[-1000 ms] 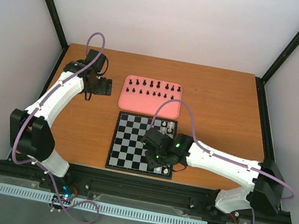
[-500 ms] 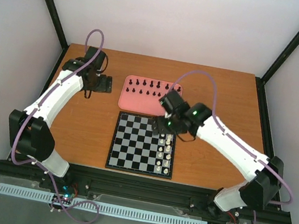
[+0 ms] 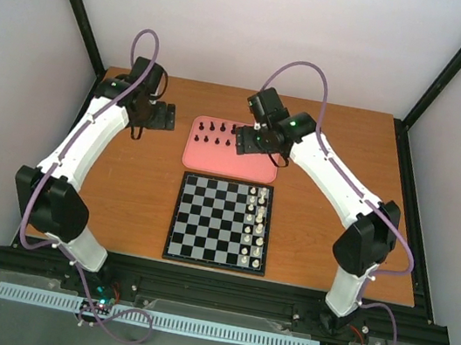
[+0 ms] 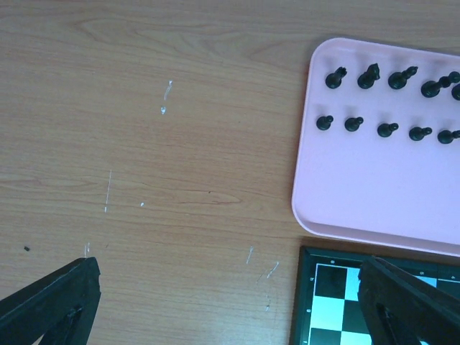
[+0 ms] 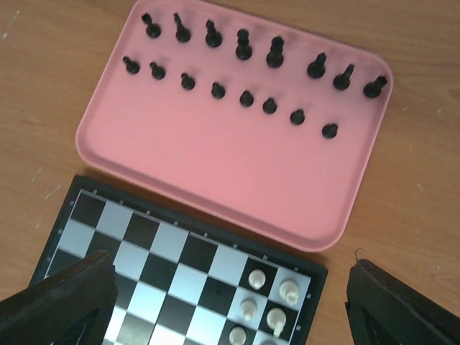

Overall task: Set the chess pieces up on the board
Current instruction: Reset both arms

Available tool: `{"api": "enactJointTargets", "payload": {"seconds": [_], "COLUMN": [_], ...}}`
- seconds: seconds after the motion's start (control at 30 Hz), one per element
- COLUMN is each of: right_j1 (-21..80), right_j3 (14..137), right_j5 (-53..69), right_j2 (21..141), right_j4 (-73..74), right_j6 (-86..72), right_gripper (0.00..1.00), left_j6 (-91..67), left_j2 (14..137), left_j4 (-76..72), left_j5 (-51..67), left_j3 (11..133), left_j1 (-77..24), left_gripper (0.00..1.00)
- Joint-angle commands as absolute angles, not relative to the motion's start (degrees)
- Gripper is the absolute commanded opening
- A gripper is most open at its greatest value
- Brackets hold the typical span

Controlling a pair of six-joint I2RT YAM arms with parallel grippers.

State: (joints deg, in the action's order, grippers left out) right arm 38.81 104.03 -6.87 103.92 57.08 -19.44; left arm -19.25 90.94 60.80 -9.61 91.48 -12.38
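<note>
"How far along?"

"White men line the board's right two files, so that half looks done. The black men all stand in the pink tray just behind the board."

"Your tools?"

"Right tool is spread and empty over the tray. Left tool is spread too, beside the tray. Scuffed wooden worktop, white walls."

You see a warm brown wood-grain tabletop spreading beneath the right end effector; beyond it, plain white walls rise between slanted black frame posts under even, soft light.
</note>
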Motion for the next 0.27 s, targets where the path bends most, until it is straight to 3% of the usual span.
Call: {"api": "enactJointTargets", "payload": {"seconds": [0.0,0.23], "right_j1": [36.6,30.6], "right_j3": [108.6,111.1], "right_j5": [-10.5,-8.7], "right_j2": [106.4,107.7], "right_j4": [55.7,53.4], "right_j6": [-16.6,-17.1], "right_gripper": [1.0,1.0], "left_j6": [-18.7,-18.2], "left_j2": [91.2,91.0], "left_j4": [62.7,63.2], "left_j5": [-9.1,-9.6], "left_j3": [94.3,94.9], "left_j1": [-12.7,-12.7], "left_gripper": [1.0,1.0]}}
